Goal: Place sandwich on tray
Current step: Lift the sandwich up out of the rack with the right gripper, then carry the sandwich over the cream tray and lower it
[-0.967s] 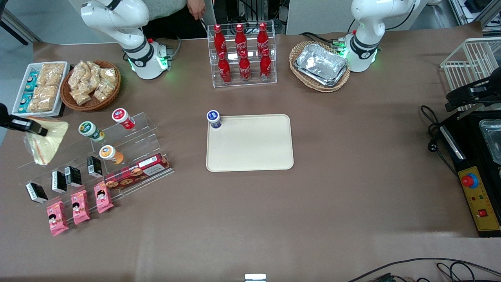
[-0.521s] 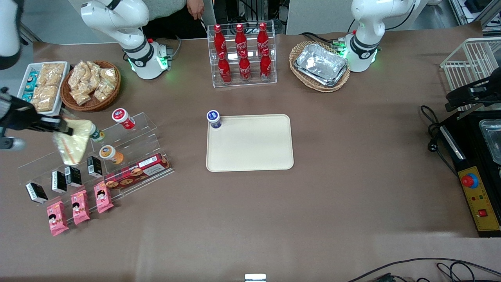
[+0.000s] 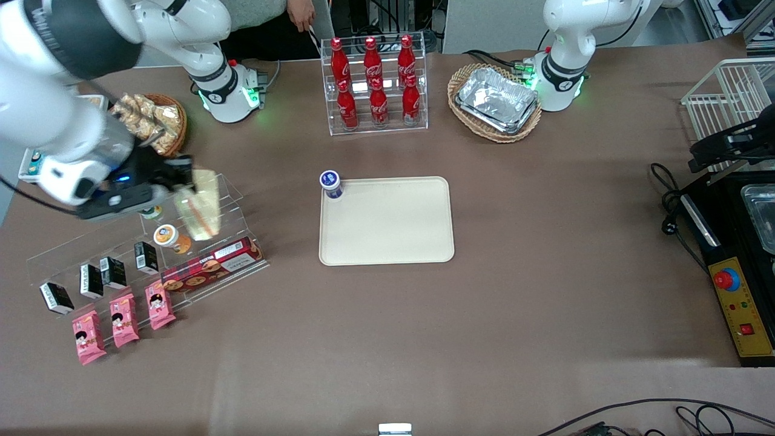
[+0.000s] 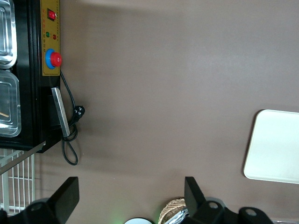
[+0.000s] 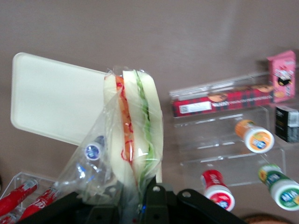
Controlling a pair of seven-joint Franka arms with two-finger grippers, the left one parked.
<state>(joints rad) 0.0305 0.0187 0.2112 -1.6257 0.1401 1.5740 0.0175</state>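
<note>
The gripper (image 3: 181, 181) and the held sandwich (image 3: 200, 209) hide the red-capped cup on the acrylic stand (image 3: 224, 212).

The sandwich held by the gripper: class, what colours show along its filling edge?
Red, orange and green between pale bread on the sandwich in the gripper, clearest in the right wrist view.

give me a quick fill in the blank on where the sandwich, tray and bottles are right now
1. The gripper holds the ____ above the clear shelf.
2. The tray carries no food; a small ____-lidded cup stands at its corner.
3. The rack holds ____ red bottles.

Missing words: sandwich; blue; six
</note>
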